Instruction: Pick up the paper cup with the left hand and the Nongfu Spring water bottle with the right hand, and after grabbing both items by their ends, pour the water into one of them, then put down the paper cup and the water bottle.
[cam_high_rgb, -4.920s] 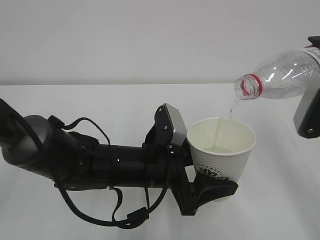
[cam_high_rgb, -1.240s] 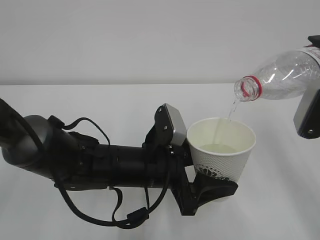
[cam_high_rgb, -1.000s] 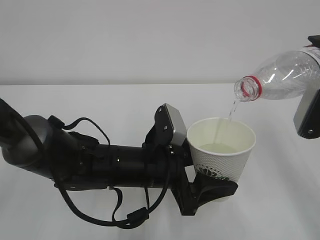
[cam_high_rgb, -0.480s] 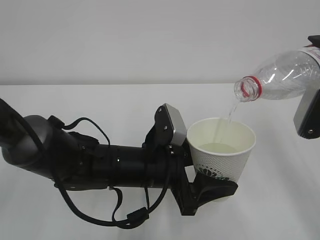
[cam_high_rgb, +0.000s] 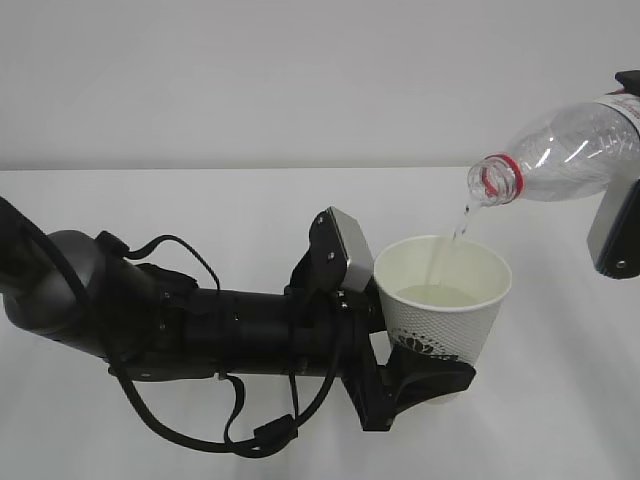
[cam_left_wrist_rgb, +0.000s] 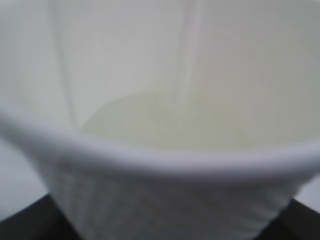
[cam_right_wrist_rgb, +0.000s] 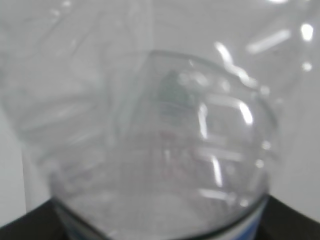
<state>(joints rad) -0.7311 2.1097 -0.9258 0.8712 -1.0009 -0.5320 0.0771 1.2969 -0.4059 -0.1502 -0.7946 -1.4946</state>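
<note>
My left gripper (cam_high_rgb: 425, 378) is shut on the base of the white paper cup (cam_high_rgb: 440, 300), holding it upright above the table. Water fills more than half of the cup. Up at the right edge, the clear Nongfu Spring water bottle (cam_high_rgb: 565, 150) is tilted mouth-down, its red neck ring over the cup, and a thin stream (cam_high_rgb: 452, 235) falls into the cup. My right gripper grips the bottle's far end, mostly cut off by the frame. The left wrist view is filled by the cup (cam_left_wrist_rgb: 160, 165), the right wrist view by the bottle (cam_right_wrist_rgb: 165, 150).
The white table (cam_high_rgb: 200, 200) stretches behind and to the left, with a plain white wall beyond. My left arm (cam_high_rgb: 200, 325) with its looping cables lies across the lower left of the exterior view.
The bottle has tipped slightly further, its mouth shifting a touch. Water keeps streaming and the level in the cup has risen a little. The left arm and cup hold still.
</note>
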